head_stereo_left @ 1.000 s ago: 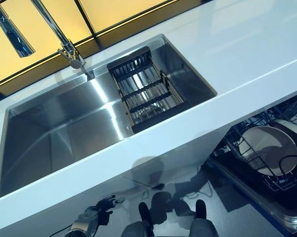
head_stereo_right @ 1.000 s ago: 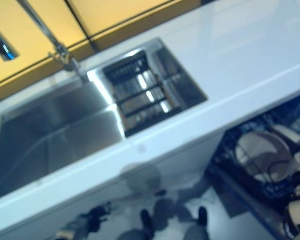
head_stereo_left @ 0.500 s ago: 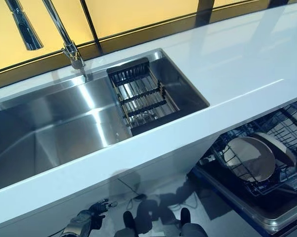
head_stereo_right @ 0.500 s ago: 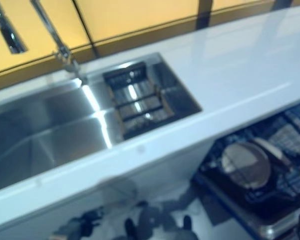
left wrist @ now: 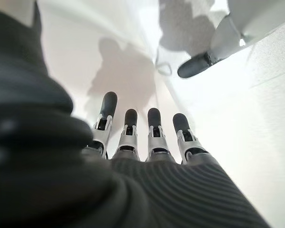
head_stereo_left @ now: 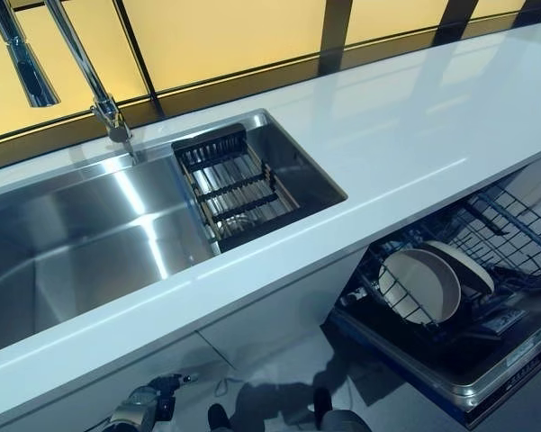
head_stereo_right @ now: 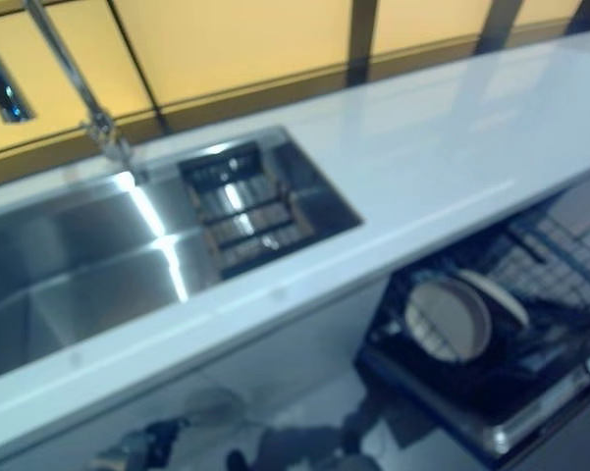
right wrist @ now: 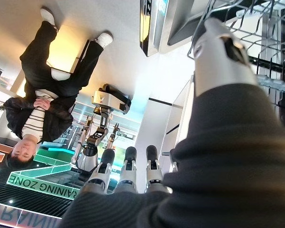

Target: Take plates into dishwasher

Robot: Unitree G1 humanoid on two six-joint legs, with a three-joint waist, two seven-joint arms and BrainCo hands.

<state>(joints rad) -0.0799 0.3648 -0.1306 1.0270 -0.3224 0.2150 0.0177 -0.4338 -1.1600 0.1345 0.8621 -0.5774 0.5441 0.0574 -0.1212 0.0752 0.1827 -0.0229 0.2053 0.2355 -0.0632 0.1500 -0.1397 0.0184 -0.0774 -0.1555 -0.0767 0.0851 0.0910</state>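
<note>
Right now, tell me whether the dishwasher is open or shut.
Open: the dishwasher has its rack pulled out, with plates standing upright in it.

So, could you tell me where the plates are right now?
The plates stand upright in the open dishwasher's lower rack, below the countertop, right of the sink.

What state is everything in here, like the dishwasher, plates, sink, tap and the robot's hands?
dishwasher: open, lower rack pulled out.
plates: standing on edge in the rack.
sink: no dishes in it, no water seen.
drainer basket: sits in the sink's right end, nothing in it.
tap: not running.
left hand: fingers straight, holding nothing.
right hand: fingers straight, holding nothing.
</note>
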